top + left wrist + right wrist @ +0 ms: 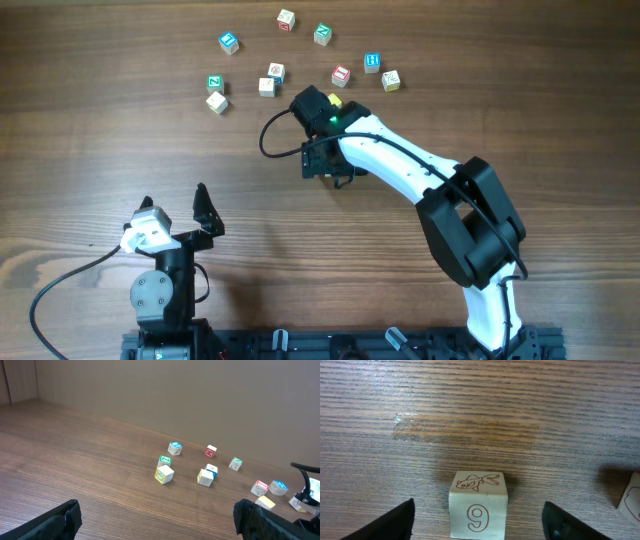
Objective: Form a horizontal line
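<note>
No horizontal line shows; the small letter cubes lie scattered at the table's far side, among them a blue one (pixel 229 42) and a green one (pixel 322 34). My right gripper (pixel 322 103) hangs over a yellowish cube (pixel 336 100), which its body partly hides from overhead. In the right wrist view that cube (pixel 478 505), marked with a 9 and a fish, stands on the table between the wide-apart jaws of the right gripper (pixel 479 510), touching neither. My left gripper (pixel 174 197) is open and empty near the front left, far from the cubes.
Another pale cube (pixel 632 497) sits just right of the right gripper's fingers. A red cube (pixel 341 75) and a blue cube (pixel 372 63) lie close behind the right gripper. A black cable (pixel 268 135) loops beside its wrist.
</note>
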Controlling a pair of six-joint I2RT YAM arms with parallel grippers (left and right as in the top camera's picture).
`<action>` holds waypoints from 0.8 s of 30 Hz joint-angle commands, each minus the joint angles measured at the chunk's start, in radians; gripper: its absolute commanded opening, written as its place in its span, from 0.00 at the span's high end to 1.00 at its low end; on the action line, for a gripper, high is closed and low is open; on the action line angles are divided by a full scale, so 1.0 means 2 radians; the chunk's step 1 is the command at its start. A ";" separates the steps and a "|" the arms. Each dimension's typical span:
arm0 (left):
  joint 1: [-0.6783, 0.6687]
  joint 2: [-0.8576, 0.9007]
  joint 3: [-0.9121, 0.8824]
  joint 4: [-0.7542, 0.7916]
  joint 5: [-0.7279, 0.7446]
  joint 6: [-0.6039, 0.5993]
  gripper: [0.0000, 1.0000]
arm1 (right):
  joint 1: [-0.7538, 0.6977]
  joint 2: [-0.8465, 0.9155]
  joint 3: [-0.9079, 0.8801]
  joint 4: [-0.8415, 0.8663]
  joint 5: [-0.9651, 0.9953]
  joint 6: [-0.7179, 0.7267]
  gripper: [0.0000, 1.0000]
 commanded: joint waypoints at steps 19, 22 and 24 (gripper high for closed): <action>-0.002 -0.004 -0.002 0.001 -0.007 0.008 0.00 | -0.002 0.006 0.068 0.018 -0.022 -0.052 0.00; -0.002 -0.004 -0.002 0.001 -0.007 0.008 0.00 | -0.002 0.006 0.066 0.020 -0.033 -0.051 0.00; -0.002 -0.004 -0.002 0.001 -0.007 0.008 0.00 | -0.001 0.007 0.064 0.021 -0.043 -0.051 0.02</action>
